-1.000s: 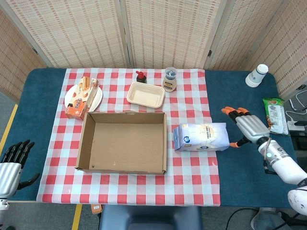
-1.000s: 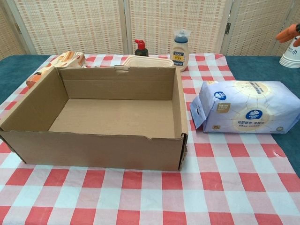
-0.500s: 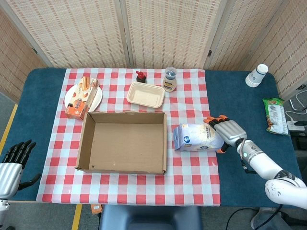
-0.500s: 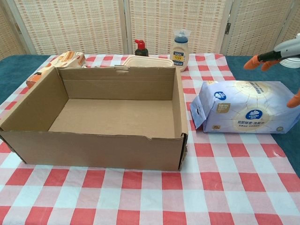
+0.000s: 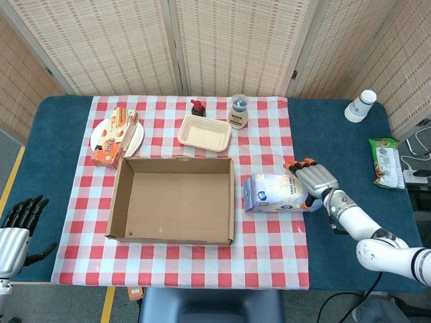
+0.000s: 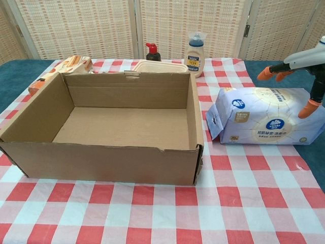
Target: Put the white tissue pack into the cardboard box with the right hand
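Woven reed screens (image 5: 229, 40) close off the back of a blue table (image 5: 337, 128) on which a red-and-white checked cloth (image 5: 269, 256) is spread. In the middle of the cloth sits the cardboard box (image 5: 172, 199), open at the top and with nothing inside, so the goal is ready to receive. The white tissue pack (image 5: 279, 192) lies flat on the cloth just to the right of the box, near its right wall but apart from it, and has not been lifted.

The right hand (image 5: 312, 182) hangs over the pack's right end with its fingers (image 6: 267, 73) spread above the pack and its thumb (image 6: 307, 108) dropped down in front of that end. This looks like a hand set to close around the end of the pack; it has hold of nothing yet, and whether any fingertip touches the wrapper cannot be told.

The left hand (image 5: 17, 225) rests apart from the work at the near left edge of the table, its fingers loosely apart and empty, since the task belongs to the other arm.
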Available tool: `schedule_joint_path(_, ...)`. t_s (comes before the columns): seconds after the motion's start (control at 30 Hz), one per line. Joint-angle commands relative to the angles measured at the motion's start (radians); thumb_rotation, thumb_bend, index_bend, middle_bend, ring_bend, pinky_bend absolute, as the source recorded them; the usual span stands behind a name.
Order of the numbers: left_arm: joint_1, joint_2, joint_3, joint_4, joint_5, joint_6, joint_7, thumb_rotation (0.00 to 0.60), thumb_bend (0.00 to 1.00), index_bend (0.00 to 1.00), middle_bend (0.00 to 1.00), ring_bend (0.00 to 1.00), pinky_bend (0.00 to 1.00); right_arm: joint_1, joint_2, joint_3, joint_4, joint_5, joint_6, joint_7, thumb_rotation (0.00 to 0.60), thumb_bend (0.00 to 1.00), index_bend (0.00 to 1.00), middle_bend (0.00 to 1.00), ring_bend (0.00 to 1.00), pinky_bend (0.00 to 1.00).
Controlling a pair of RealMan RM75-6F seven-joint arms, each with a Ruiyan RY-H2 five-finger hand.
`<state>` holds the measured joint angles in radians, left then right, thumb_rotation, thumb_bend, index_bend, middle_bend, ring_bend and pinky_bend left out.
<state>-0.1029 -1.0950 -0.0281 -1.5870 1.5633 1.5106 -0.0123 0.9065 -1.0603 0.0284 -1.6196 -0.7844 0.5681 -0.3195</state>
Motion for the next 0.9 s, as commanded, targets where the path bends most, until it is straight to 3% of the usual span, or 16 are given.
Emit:
schedule_joint_path(0.03,-0.001,0.000,-0.001,0.001,-0.002,-0.001,-0.001,0.600,0.20,0.00,0.00,0.00,0.07,0.008,-0.022,-0.012,0.029,0.009,-0.014,0.012,0.600,0.00,0.00,0.00,0.00,0.00)
schedule_joint_path(0.73,-0.012,0.000,-0.004,0.003,-0.010,-0.019,-0.015,0.600,0.20,0.00,0.00,0.00,0.07,0.043,-0.092,-0.054,0.121,0.002,-0.055,0.064,0.600,0.00,0.00,0.00,0.00,0.00)
schedule_joint_path(0.9,-0.014,-0.001,-0.002,0.003,-0.008,-0.021,-0.012,0.600,0.20,0.00,0.00,0.00,0.07,0.035,-0.104,-0.052,0.132,-0.022,-0.034,0.077,0.600,0.00,0.07,0.02,0.00,0.07)
